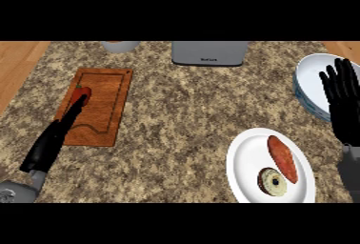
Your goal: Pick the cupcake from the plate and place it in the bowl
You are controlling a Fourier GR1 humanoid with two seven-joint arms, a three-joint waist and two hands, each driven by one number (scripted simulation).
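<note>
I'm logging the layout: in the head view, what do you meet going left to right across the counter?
Left hand → cutting board → grey appliance → white plate → cupcake → right hand, over the bowl.

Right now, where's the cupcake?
In the head view the cupcake sits on the white plate at the lower right, just left of the orange food on that plate. The bowl is farther up, under the right hand.

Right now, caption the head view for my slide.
Right hand open over bowl; cupcake still on plate.
</note>
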